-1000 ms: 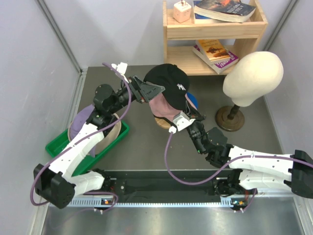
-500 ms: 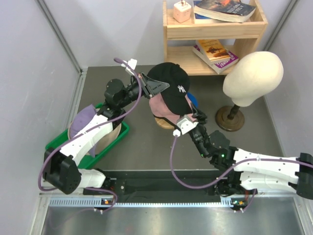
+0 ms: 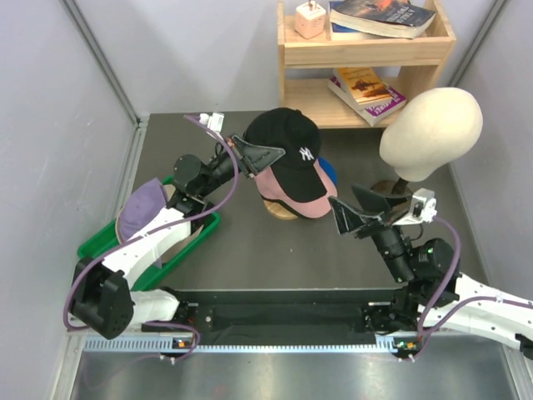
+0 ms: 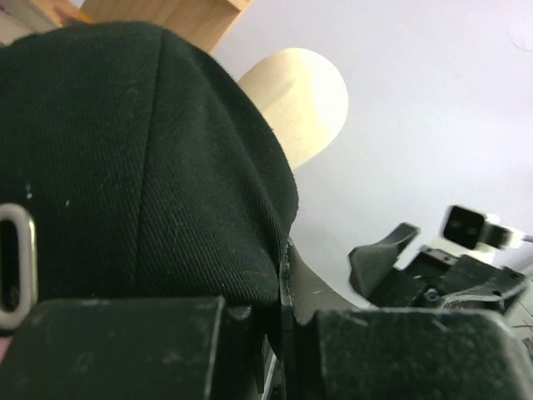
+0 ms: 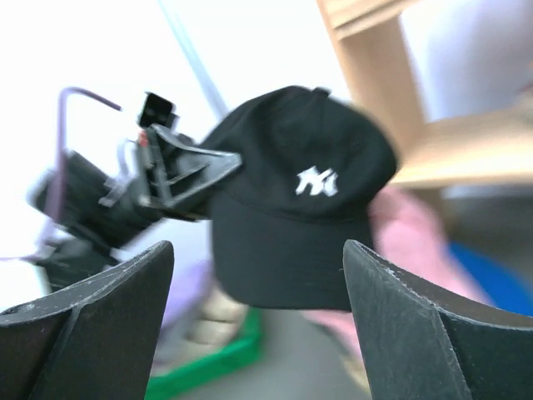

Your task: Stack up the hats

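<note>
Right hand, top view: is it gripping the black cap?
No, the right hand stands open and clear of the black cap, with a visible gap between them.

Dark grey table (image 3: 250, 250), four items set on it.
Green tray (image 3: 93, 247) is placed left, round wooden stand (image 3: 277, 209) centre, mannequin head base (image 3: 385, 187) right, wooden shelf unit (image 3: 291, 83) at far edge.

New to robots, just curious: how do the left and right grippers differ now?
The left gripper is shut on the black cap; the right gripper stands open and empty. The left gripper touches the cap; the right gripper is apart from it, near the mannequin head. Both point toward it.
</note>
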`<state>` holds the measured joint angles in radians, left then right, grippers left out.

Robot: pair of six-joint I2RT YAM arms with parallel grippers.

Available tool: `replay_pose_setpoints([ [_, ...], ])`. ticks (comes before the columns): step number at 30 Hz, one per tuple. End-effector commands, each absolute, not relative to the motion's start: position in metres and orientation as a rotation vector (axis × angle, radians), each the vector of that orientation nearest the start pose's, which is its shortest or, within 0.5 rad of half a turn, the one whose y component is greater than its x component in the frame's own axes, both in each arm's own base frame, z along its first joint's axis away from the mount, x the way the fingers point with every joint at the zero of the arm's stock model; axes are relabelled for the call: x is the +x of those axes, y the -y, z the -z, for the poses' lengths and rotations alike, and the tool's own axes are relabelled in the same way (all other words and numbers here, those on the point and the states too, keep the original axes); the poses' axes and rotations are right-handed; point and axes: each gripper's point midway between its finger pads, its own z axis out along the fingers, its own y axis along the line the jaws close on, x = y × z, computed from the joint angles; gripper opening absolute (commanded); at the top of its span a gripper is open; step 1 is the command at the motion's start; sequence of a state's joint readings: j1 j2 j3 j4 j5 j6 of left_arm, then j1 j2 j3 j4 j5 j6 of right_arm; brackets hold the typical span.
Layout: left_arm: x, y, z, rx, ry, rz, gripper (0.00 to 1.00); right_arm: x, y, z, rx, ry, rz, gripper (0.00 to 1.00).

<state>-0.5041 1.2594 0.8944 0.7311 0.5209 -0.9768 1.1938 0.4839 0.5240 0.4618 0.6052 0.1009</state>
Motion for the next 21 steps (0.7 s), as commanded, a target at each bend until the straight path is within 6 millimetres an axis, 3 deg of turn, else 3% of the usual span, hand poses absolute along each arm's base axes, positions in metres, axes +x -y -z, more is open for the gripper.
replay_pose_setpoints([
  [1, 0.255, 0.283, -0.434, 0.308, -1.18, 1.564, 0.0, 0.16, -0.203, -0.381, 0.164, -1.18, -1.249, 0.82],
  [4, 0.245, 0.281, -0.445, 0.334, -1.119, 1.552, 0.0, 0.154, -0.207, -0.383, 0.279, -1.143, -1.433, 0.83],
  [5, 0.242, 0.28, -0.449, 0.342, -1.099, 1.549, 0.0, 0.152, -0.212, -0.375, 0.282, -1.147, -1.471, 0.83],
  [6, 0.24, 0.28, -0.45, 0.346, -1.088, 1.545, 0.0, 0.149, -0.209, -0.384, 0.311, -1.1, -1.53, 0.83],
  [10, 0.235, 0.28, -0.458, 0.35, -1.058, 1.537, 0.0, 0.143, -0.213, -0.389, 0.356, -1.049, -1.657, 0.85],
  [21, 0.215, 0.281, -0.466, 0.381, -0.967, 1.573, 0.0, 0.145, -0.209, -0.392, 0.425, -1.02, -1.727, 0.9],
])
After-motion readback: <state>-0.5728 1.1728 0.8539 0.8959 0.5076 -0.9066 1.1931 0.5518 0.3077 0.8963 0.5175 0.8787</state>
